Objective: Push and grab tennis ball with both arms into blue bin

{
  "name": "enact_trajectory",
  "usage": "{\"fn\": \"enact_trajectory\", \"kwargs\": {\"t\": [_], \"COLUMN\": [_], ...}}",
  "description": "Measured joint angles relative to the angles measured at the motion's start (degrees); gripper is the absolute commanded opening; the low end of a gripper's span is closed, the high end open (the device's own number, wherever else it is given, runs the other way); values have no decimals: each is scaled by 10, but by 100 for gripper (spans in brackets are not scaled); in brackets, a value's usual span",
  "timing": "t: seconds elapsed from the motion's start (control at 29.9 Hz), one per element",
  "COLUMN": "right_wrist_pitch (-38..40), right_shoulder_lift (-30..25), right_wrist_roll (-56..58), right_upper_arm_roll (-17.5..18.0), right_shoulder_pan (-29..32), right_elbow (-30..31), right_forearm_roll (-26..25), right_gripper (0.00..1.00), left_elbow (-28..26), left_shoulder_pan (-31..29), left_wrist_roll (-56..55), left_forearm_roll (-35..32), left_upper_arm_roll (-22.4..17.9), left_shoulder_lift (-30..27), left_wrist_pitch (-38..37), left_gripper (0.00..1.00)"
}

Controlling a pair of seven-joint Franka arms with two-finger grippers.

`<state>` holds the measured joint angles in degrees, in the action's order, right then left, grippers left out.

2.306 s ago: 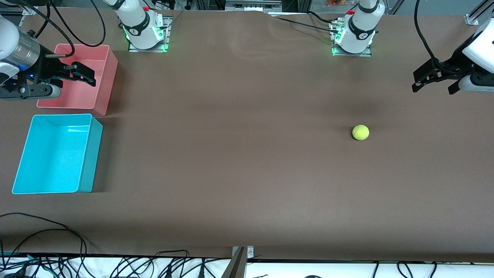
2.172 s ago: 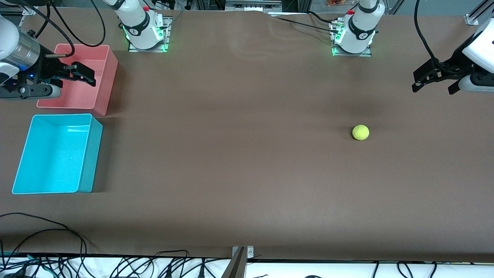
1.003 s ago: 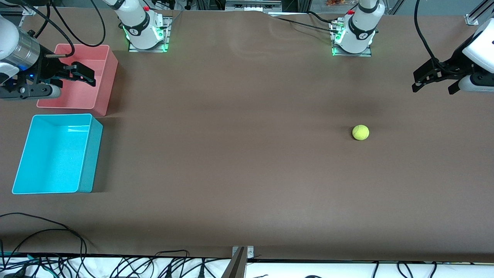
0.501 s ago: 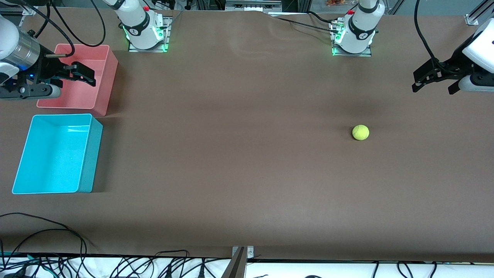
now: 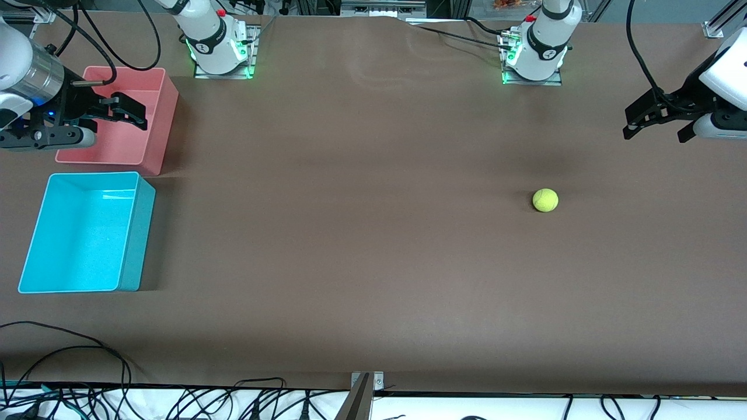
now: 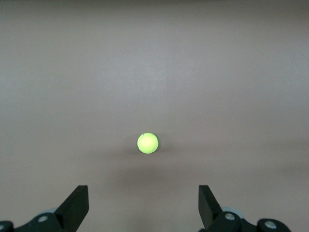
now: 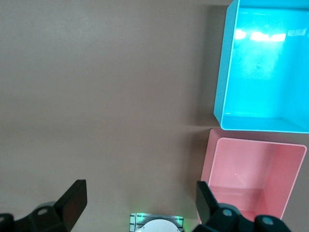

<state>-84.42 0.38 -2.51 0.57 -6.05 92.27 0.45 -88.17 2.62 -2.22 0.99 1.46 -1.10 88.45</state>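
Note:
The tennis ball [image 5: 545,200] lies alone on the brown table toward the left arm's end; the left wrist view shows the tennis ball [image 6: 147,143] ahead of the open fingers. My left gripper [image 5: 653,133] hangs open over the table edge at that end, apart from the ball, with nothing between its fingers [image 6: 77,207]. The blue bin [image 5: 81,233] stands empty at the right arm's end. My right gripper [image 5: 142,115] is open and empty over the pink bin. In the right wrist view the blue bin [image 7: 221,72] sits beside the pink one.
The pink bin [image 5: 125,146] stands beside the blue bin, farther from the front camera, and shows as the pink bin [image 7: 207,164] in the right wrist view. Both green-lit arm bases [image 5: 222,52] [image 5: 534,58] stand at the back edge. Cables [image 5: 87,402] hang along the front edge.
The right gripper has stayed over the pink bin. The ball, the bins and the left arm have not moved.

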Motion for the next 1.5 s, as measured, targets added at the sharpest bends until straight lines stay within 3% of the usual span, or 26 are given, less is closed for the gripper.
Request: {"fn": "enact_trajectory", "kwargs": {"t": [1.5], "right_wrist_pitch": [1], "right_shoulder_lift": [0], "right_wrist_roll": [0], "right_upper_arm_roll": [-1], "right_shoulder_pan": [-13], "right_elbow": [-1], "right_forearm_roll": [-1], "right_gripper": [100], "left_elbow": [0], "left_shoulder_pan": [0], "left_wrist_roll": [0], "left_forearm_roll": [0], "left_upper_arm_roll": [0], "left_shoulder_lift": [0], "left_wrist_pitch": [0], "left_gripper": [100]}}
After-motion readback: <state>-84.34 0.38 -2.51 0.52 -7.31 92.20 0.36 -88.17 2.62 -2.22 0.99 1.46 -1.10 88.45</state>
